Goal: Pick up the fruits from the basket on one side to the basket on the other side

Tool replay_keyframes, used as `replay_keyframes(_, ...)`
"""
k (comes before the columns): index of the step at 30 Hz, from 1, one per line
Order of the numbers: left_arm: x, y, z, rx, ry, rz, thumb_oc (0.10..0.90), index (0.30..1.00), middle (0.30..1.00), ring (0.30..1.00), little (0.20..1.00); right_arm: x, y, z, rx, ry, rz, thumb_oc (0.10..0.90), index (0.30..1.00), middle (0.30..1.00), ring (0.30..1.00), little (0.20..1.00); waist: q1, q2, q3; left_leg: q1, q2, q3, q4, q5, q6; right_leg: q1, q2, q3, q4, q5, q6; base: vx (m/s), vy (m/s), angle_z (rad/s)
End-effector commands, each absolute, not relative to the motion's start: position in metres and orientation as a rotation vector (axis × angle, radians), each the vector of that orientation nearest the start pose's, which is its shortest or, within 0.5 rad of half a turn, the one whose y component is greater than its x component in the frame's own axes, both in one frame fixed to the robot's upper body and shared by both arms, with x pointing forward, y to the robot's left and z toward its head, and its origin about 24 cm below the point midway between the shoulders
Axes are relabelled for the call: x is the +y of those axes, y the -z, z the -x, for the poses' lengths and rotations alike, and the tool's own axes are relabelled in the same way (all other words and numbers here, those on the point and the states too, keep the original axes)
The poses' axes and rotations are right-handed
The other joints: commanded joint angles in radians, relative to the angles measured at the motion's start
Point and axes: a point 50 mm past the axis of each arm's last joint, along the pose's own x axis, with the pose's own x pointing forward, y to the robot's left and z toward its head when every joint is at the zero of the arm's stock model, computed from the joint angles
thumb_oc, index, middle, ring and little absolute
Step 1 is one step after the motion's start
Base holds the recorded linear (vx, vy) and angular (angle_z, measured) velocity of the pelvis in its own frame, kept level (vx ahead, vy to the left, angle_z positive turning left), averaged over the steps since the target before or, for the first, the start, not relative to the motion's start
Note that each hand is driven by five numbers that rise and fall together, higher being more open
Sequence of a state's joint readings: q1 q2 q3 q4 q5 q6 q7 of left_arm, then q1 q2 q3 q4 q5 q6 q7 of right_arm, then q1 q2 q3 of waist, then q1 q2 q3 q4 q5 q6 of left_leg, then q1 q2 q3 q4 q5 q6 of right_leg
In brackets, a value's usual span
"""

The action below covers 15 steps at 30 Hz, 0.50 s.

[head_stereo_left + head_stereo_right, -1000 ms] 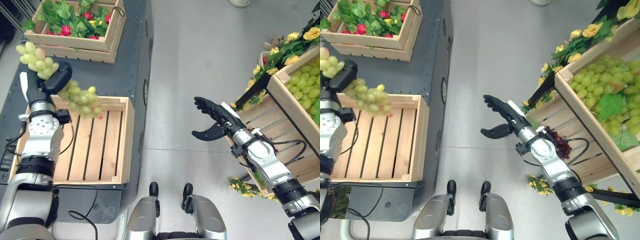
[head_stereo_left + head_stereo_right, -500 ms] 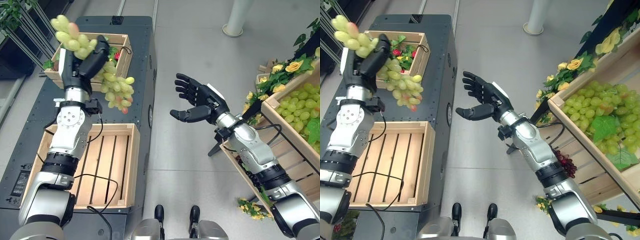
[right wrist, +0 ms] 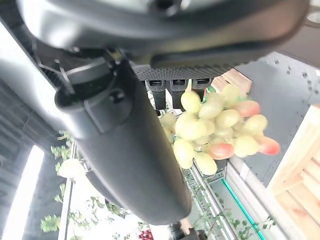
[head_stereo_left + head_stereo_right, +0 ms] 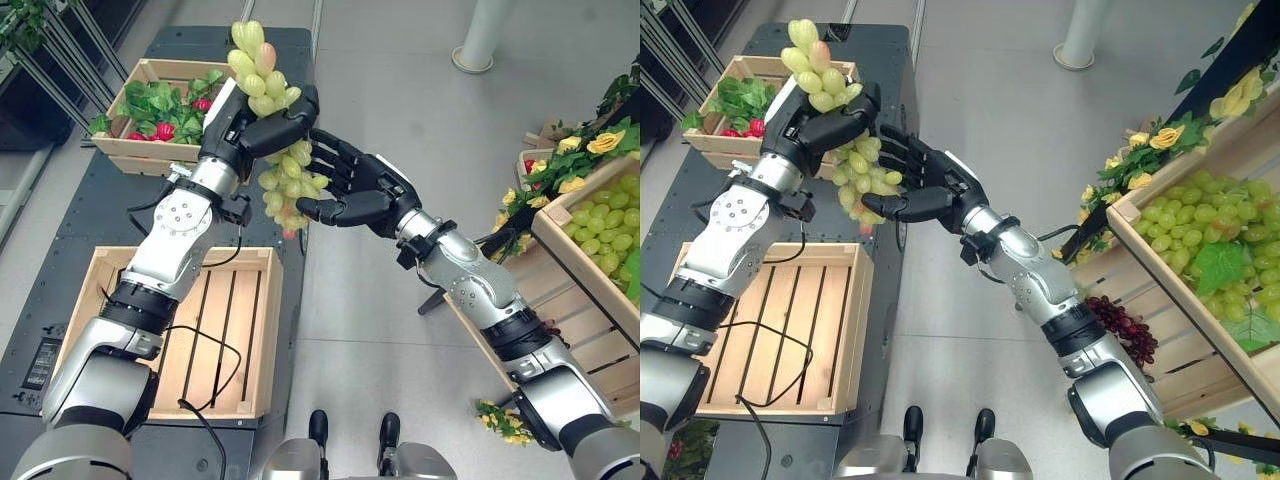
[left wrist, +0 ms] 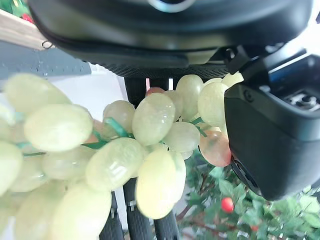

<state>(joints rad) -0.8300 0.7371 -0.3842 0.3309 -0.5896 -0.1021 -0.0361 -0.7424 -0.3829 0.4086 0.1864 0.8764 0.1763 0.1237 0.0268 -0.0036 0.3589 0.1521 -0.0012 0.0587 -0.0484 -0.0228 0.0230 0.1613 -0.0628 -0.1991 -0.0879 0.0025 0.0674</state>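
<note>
Currently, L hand (image 4: 262, 118) grips green grape bunch (image 4: 284, 170), held high above dark cart (image 4: 100, 220) near empty wooden crate (image 4: 262, 330). R hand (image 4: 352, 190), fingers spread, touches bunch's lower part.

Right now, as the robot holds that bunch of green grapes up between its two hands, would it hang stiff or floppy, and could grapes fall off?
Probably floppy: the bunch of green grapes droops below the left hand curled around its middle. It may swing, since its lower end hangs free beside the right hand. Single grapes look loosely attached, so a hard squeeze might knock some off.
</note>
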Motion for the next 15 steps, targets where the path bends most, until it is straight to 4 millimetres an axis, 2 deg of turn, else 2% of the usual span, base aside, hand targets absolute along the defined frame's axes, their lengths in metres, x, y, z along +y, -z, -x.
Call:
replay_keyframes(1,0.158,-0.260,-0.363,-0.548,0.386,-0.262,0.400,0.300,0.300,0.300,0.300,-0.050,-0.174,-0.341,-0.096,-0.755,-0.404,0.800,0.900,0.900,0.900,0.900,0.015,0.034,-0.314,-0.035,-0.066,-0.033,-0.039,-0.009,-0.009,-0.031,0.019,0.019,0.001,-0.003,-0.027,0.04,-0.034,0.01)
replay_keyframes(15,0.122,-0.258,-0.356,-0.532,0.602,-0.165,0.400,0.300,0.300,0.300,0.300,-0.029,-0.163,-0.338,-0.004,-0.787,-0.475,0.800,0.900,0.900,0.900,0.900,0.016,0.031,-0.325,-0.025,-0.059,-0.027,-0.039,-0.009,-0.010,-0.023,0.024,0.025,0.001,-0.004,-0.032,0.03,-0.011,-0.01)
